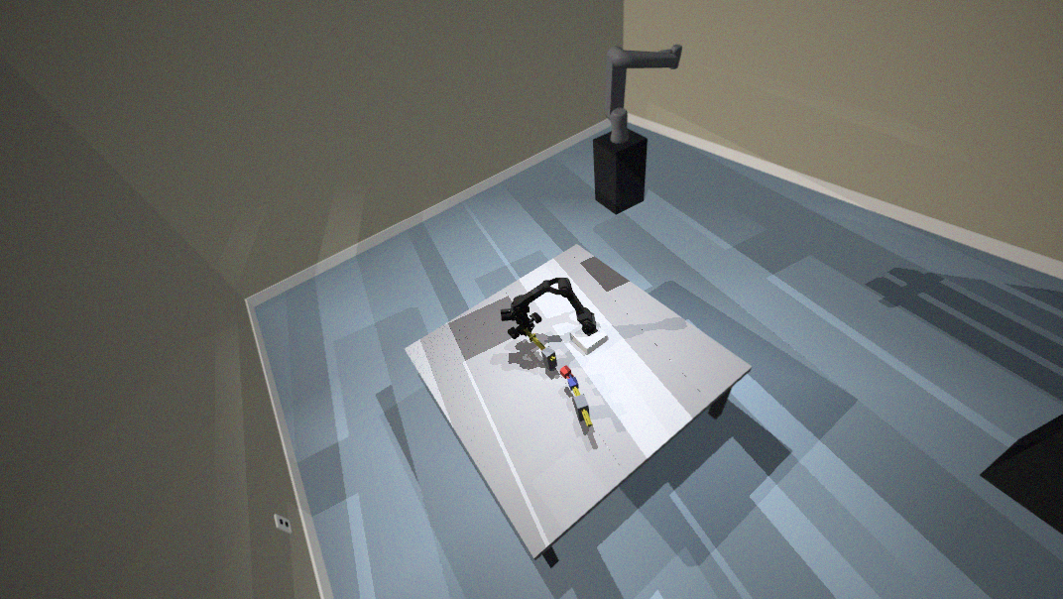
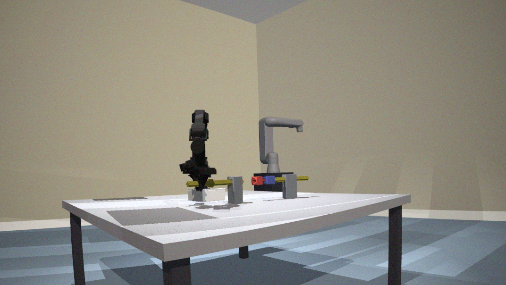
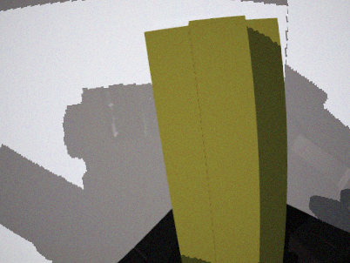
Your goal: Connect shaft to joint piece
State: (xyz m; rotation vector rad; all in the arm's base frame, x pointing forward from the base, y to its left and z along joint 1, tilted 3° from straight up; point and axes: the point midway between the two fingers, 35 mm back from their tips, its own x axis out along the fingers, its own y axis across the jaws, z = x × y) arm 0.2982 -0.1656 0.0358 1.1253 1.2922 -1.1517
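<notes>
My gripper is shut on the yellow second shaft, near the end far from the joint. This shaft runs through a grey block and fills the wrist view. In the top view the gripper sits over the shaft's outer end, beside the block. The red joint piece with its blue hinge part sits on the end of the fixed yellow shaft, held in another grey block. A gap lies between the second shaft's tip and the red piece.
The arm's white base plate stands on the table by the shafts. A grey robot arm on a black pedestal stands far off on the floor. A dark box is at the right edge.
</notes>
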